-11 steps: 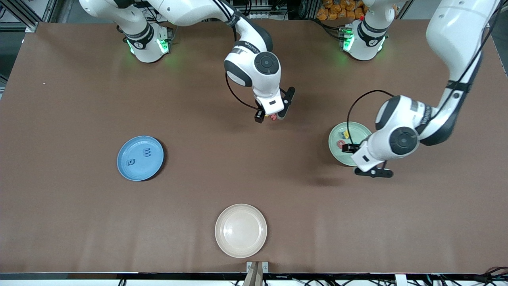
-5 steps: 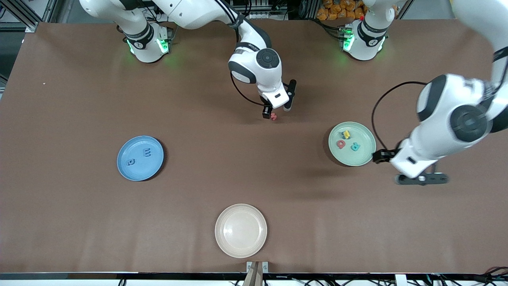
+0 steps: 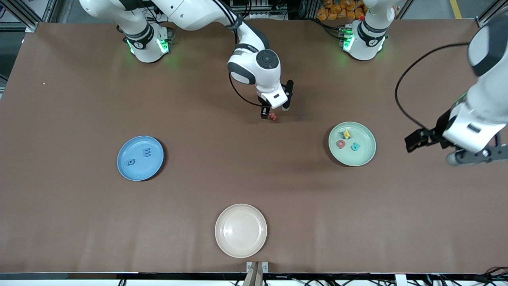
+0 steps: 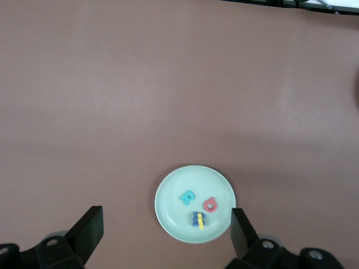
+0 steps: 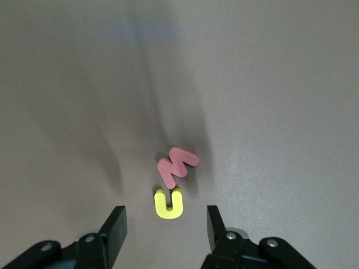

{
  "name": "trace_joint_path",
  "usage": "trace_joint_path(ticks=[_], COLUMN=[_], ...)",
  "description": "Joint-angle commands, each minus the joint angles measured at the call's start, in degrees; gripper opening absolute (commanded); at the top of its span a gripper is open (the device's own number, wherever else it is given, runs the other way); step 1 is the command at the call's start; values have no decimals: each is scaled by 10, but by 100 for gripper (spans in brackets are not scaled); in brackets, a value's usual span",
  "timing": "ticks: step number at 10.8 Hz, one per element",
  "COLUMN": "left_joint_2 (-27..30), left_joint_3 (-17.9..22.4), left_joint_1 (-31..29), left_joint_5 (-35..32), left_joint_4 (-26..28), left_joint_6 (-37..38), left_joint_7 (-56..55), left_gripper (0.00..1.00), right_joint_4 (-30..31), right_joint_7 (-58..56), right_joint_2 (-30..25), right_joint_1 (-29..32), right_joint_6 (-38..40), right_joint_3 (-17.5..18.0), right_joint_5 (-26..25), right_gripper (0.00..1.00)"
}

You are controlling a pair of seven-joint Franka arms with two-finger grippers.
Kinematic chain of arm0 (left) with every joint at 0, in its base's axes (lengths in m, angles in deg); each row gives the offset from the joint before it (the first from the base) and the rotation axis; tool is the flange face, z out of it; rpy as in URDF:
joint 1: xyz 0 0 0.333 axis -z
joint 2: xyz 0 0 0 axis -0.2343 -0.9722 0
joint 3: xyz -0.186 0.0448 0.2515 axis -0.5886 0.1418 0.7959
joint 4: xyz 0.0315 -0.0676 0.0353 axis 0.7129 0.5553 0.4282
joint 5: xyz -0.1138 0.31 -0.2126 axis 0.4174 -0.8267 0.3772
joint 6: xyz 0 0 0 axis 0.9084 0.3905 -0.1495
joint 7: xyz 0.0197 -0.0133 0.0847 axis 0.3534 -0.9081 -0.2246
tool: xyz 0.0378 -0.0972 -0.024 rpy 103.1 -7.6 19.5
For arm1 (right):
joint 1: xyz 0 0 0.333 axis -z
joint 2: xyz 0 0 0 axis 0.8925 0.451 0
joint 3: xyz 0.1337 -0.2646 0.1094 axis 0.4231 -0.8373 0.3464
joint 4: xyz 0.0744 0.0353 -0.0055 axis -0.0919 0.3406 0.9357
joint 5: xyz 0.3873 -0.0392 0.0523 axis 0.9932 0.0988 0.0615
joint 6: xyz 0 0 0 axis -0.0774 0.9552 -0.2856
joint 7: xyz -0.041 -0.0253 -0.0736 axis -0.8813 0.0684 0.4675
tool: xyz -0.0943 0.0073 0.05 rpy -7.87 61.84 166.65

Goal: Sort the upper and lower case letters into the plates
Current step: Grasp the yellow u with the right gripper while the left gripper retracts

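The letters lie in three spots, all placed here from the cream-white plate (image 3: 241, 230) at the table edge nearest the front camera. Farther from that camera than this plate, and toward the right arm's end, the blue plate (image 3: 140, 158) holds two blue letters (image 3: 139, 157) side by side. Farther from the camera than the cream-white plate and toward the left arm's end, the mint green plate (image 3: 352, 143) holds a red letter (image 3: 340, 143), a teal letter (image 3: 355, 147) and a small yellow-and-blue pair (image 3: 346, 134), all close together near its middle; the left wrist view shows the same plate (image 4: 168, 202) with the teal piece (image 4: 187, 196) beside the red one (image 4: 210, 204). Straight up the table from the cream-white plate, well apart from it, a red M (image 5: 176, 166) and a yellow U (image 5: 168, 204) lie on the bare table (image 3: 71, 99), touching or nearly so.

The right gripper (image 3: 274, 113) is low over those two letters, its fingers (image 5: 115, 228) apart on either side of the yellow U, grasping nothing; only the red piece (image 3: 272, 116) shows beneath it from the front.

The left gripper (image 3: 436, 149) hangs in the air past the mint green plate toward the left arm's end of the table, its fingers (image 4: 87, 230) spread wide and empty
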Motion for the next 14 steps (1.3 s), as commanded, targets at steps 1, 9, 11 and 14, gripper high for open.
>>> trace_joint_path(ticks=[1,9,11,14], left_joint_2=[0,18,32,62], left_joint_3=[-2,65,232,303], left_joint_1=[-12,19,155,206], left_joint_5=[37,67,97,103], left_joint_4=[-13,-29,-23,8], left_joint_6=[28,65,65,65], left_joint_7=[6,47,108,158], left_gripper=[100,100,100,100], right_joint_4=[4,-1,-3,-8], right_joint_7=[1,10,11,11], right_joint_2=[7,27,29,37], right_joint_1=[4,-1,-1,-1], right_joint_6=[-6,-14,-14,-15], right_joint_3=[5,5,5,5], right_joint_5=[-14,-30,-31,-32], right_gripper=[66,61,58,56])
